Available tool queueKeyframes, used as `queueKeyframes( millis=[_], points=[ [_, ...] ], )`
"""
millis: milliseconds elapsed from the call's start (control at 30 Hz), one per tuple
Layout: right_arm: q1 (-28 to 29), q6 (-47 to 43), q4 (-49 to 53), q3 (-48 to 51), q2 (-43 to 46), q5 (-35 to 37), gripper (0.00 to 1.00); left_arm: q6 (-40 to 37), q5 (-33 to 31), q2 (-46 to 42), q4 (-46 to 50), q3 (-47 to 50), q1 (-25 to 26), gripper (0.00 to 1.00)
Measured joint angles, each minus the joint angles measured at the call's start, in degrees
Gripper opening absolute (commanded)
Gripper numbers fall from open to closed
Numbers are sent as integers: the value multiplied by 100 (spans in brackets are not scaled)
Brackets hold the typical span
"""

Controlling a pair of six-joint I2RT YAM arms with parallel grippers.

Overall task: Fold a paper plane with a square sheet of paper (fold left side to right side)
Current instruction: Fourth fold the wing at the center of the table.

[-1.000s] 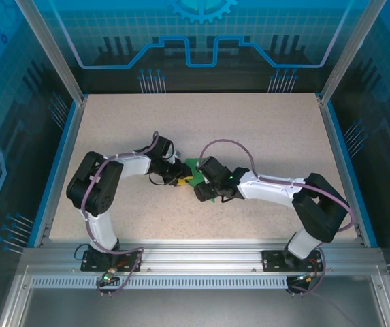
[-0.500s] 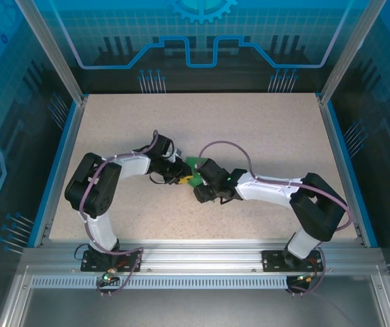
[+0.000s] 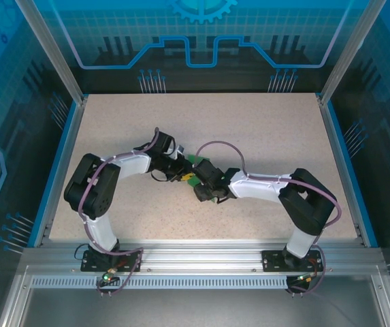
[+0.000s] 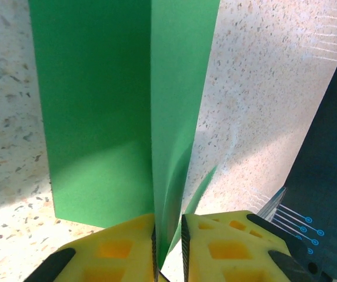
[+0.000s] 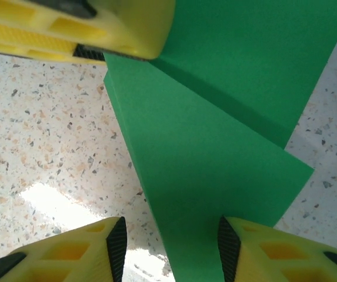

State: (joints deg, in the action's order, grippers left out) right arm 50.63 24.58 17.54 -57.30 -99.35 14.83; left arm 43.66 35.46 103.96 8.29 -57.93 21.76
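Note:
The square sheet of paper [image 4: 97, 117] is bright green and lies on the speckled table, with one side lifted into an upright flap [image 4: 174, 88]. My left gripper [image 4: 168, 235] is shut on the lower edge of that flap, its yellow jaws only a narrow slit apart. In the right wrist view the sheet [image 5: 215, 147] runs between the jaws of my right gripper [image 5: 171, 238], which stands open just above the table, one pad at the paper's edge. A left finger [image 5: 97, 29] shows at the top there. From above, both grippers meet over the sheet [image 3: 193, 161] at mid-table.
The speckled table [image 3: 249, 129] stretches free behind and to both sides of the arms. A blue rim [image 3: 341, 157] and metal posts bound it. The right arm's cable [image 3: 225, 146] loops up over its wrist.
The right gripper has hardly moved, but its jaws have narrowed around the sheet. The left jaws have drawn in on the lifted flap.

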Motion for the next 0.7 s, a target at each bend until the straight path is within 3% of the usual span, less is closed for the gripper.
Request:
queueKeyframes(
  millis=[400, 700],
  points=[
    [-2, 116, 105, -57, -166, 125, 19, -2, 17, -2, 46, -85, 17, 22],
    [-33, 227, 103, -57, -173, 101, 9, -76, -181, -225, 389, -90, -11, 50]
  ],
)
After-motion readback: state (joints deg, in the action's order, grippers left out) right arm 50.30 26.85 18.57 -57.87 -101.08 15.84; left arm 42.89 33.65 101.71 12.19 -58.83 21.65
